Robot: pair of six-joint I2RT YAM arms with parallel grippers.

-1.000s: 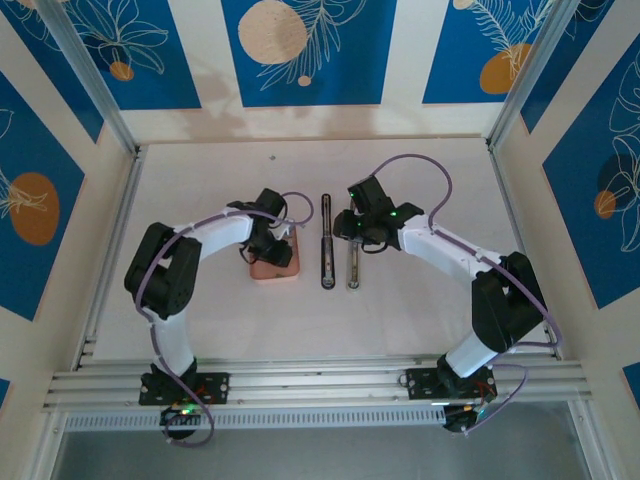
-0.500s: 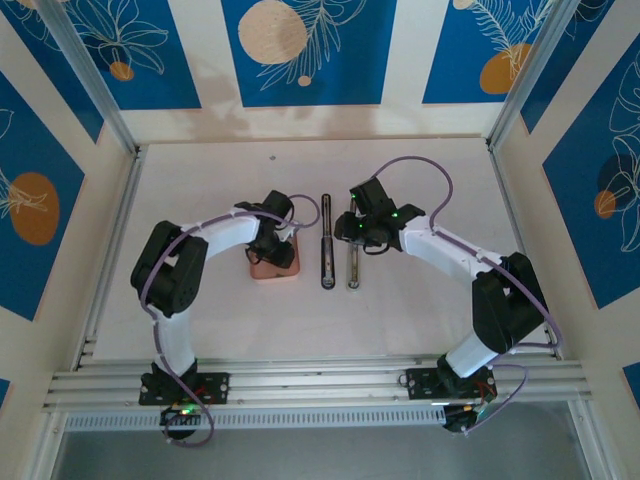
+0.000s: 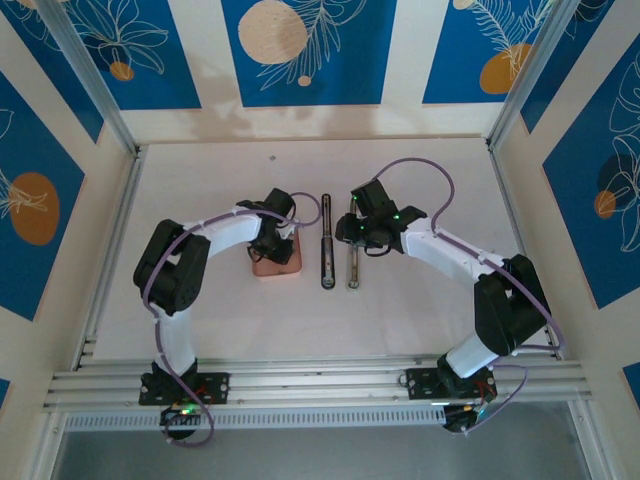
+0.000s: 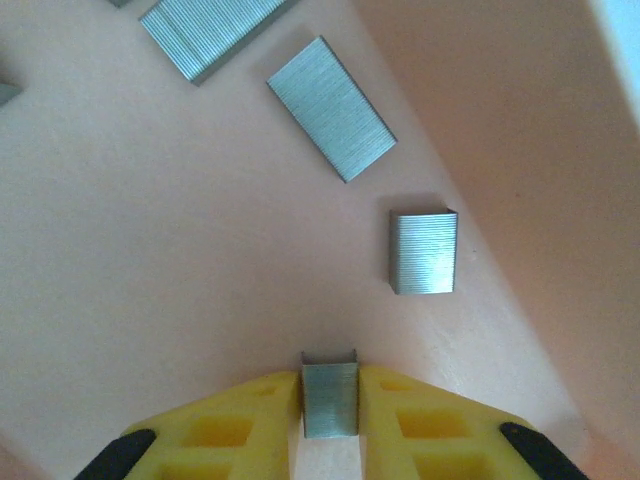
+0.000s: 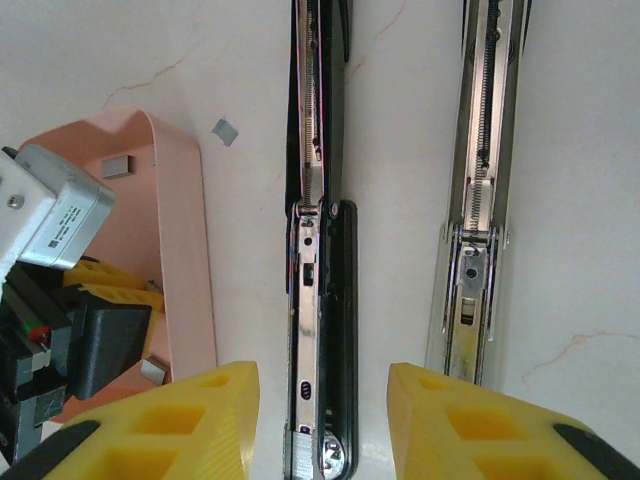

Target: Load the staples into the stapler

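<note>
Within 1 second the left gripper [image 4: 329, 385] has edged further over the pink box [image 3: 270, 270], at 9 o'clock of the stapler [image 3: 326, 245], and pinches 1 short staple strip [image 4: 329, 405], likely ready for lifting, while the right gripper [image 5: 322, 380] hovers wide apart, empty.

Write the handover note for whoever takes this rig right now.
Left hand: shut on a short staple strip, low inside the pink box. More strips lie loose there.
Right hand: open, over the black and silver staplers, which lie side by side.
Done: one strip gripped.
Left: carry it over, seat it in the stapler, close up.
</note>
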